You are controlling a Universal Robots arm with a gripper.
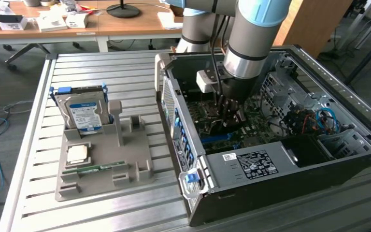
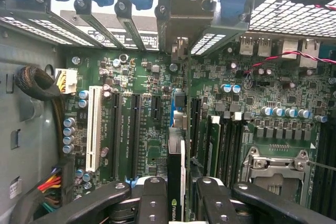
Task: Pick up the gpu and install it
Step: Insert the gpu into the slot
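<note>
The gpu (image 2: 176, 163) shows edge-on in the wrist view as a thin dark card with a logo on its rim. It stands upright over the motherboard (image 2: 152, 77) in line with a long slot, and its metal end bracket (image 2: 181, 19) lies against the case's rear slot openings. My gripper (image 2: 177, 195) is shut on the card, one black finger (image 2: 152, 198) on each side. Seen from the exterior view, the gripper (image 1: 227, 110) reaches down inside the open computer case (image 1: 250, 164), low over the board. Whether the card sits fully in the slot I cannot tell.
A white slot (image 2: 94, 124) and black slots (image 2: 134, 129) lie beside the card, with the processor socket (image 2: 273, 169) on the other side. Left of the case, a grey holder (image 1: 134, 159) carries a hard drive (image 1: 85, 113), a processor chip (image 1: 77, 153) and a memory stick (image 1: 95, 168).
</note>
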